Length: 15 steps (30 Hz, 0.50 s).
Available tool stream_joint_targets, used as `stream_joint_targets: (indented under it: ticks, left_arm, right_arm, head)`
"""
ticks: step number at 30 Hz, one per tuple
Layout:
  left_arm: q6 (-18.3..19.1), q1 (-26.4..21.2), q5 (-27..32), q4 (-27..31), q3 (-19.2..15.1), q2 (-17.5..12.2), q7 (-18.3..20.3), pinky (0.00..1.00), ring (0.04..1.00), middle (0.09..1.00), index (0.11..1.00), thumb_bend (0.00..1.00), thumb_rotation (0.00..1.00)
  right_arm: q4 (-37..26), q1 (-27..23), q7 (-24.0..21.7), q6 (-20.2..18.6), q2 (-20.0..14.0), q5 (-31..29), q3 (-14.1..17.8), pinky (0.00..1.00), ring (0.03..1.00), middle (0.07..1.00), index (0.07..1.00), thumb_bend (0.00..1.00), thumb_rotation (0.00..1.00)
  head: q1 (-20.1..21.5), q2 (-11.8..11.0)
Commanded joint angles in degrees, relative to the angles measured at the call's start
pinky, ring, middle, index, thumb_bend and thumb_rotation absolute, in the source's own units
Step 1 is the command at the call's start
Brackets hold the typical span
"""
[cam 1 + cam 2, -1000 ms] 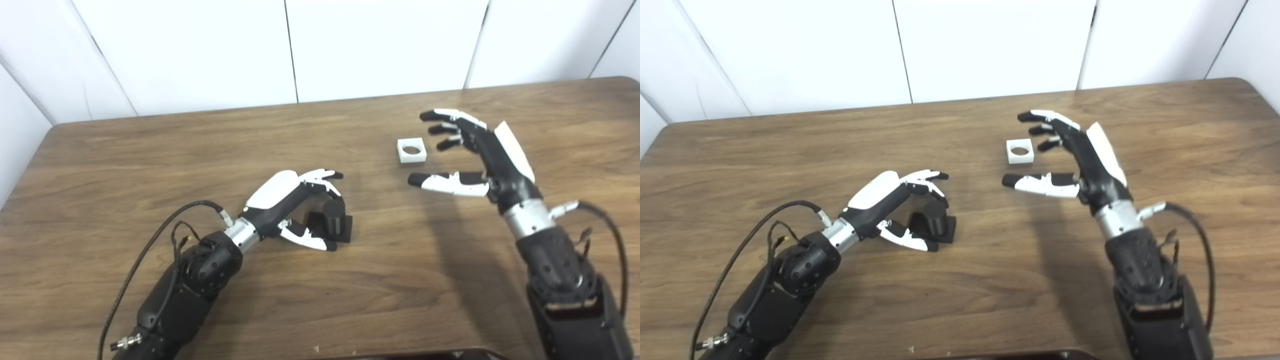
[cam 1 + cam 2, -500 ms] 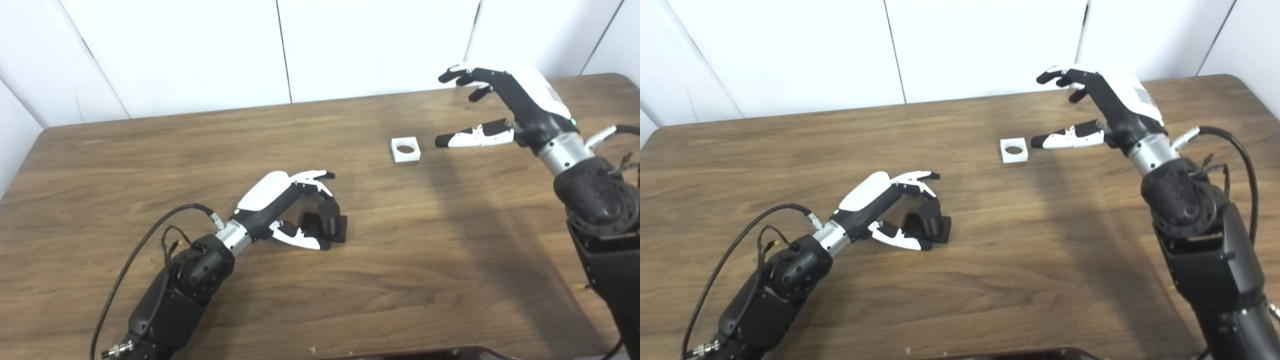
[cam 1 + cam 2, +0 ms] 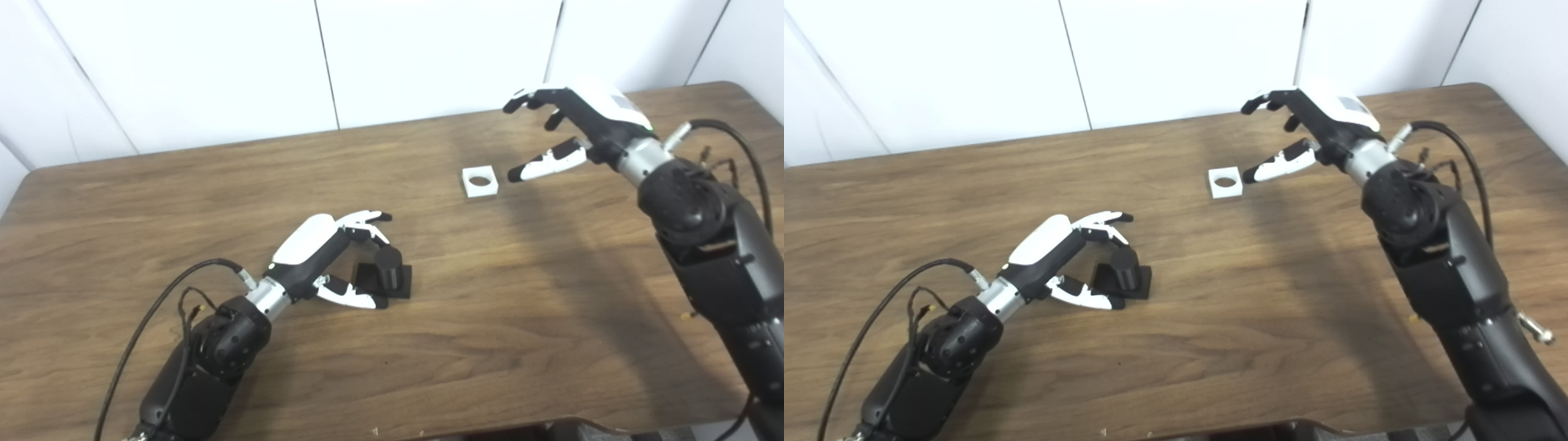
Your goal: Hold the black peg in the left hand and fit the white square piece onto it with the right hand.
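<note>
- The white square piece (image 3: 479,182) lies flat on the table (image 3: 184,184), hole facing up, toward the far right of the surface.
- The right hand (image 3: 579,125) hangs above the table with fingers spread and curled, holding nothing. Its thumb tip points down toward the piece and sits just beside the piece's right edge, apparently not touching.
- From the right hand, the piece lies at about 8 o'clock in the picture, down and to the left. This is the relation the coming move depends on: in my judgement the hand needs to shift left and lower so that fingers and thumb bracket the piece.
- The piece has no long axis; it is square, so either pair of opposite sides appears usable for a pinch.
- The black peg (image 3: 387,270) stands upright on its dark base, near the table's middle, well apart from the piece, at about 7 o'clock from it.
- The left hand (image 3: 331,260) is cupped around the peg, fingers above and thumb below; whether it actually presses on the peg cannot be determined.
- The right hand is clearly the nearer one to the piece.
</note>
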State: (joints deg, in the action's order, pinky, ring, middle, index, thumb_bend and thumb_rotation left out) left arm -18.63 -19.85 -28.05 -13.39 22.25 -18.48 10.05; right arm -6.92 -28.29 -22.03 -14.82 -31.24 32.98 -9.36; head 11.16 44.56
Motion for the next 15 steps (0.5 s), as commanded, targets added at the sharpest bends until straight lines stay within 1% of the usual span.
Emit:
stream_joint_targets:
  ticks: [1,5,10,12,15]
  left_arm:
    - [2.7,2.4,-1.3,-3.1,0.5,-2.5,3.0,0.77,0.917,0.896,0.575,0.89,0.22]
    - [2.6,2.3,-1.2,-3.3,0.4,-2.5,2.9,0.78,0.915,0.894,0.574,0.89,0.22]
    - [2.3,2.2,-1.2,-3.4,0.4,-2.6,2.9,0.78,0.913,0.895,0.577,0.89,0.22]
    - [2.2,2.3,-1.2,-3.3,0.4,-2.6,2.9,0.78,0.913,0.895,0.577,0.89,0.21]
    - [2.1,2.3,-1.3,-3.3,0.4,-2.7,2.8,0.78,0.914,0.894,0.576,0.89,0.22]
  right_arm:
    - [0.5,-3.8,-0.1,0.9,-1.7,0.7,0.1,0.60,0.808,0.855,0.729,0.83,0.29]
    - [2.4,-5.0,-1.7,0.7,-2.0,1.5,-1.4,0.62,0.832,0.872,0.724,0.82,0.30]
    - [5.0,-7.1,-4.3,0.0,-2.0,4.2,-4.6,0.66,0.857,0.892,0.735,0.82,0.29]
    - [6.6,-8.1,-5.1,0.3,-1.9,5.1,-5.7,0.68,0.863,0.898,0.745,0.83,0.30]
    - [9.3,-9.3,-5.2,1.2,-1.5,5.9,-7.0,0.66,0.856,0.898,0.744,0.85,0.30]
  head:
    - [0.0,0.1]
    - [0.1,0.1]
    - [0.0,-0.1]
    - [0.0,-0.1]
    - [-0.4,-0.1]
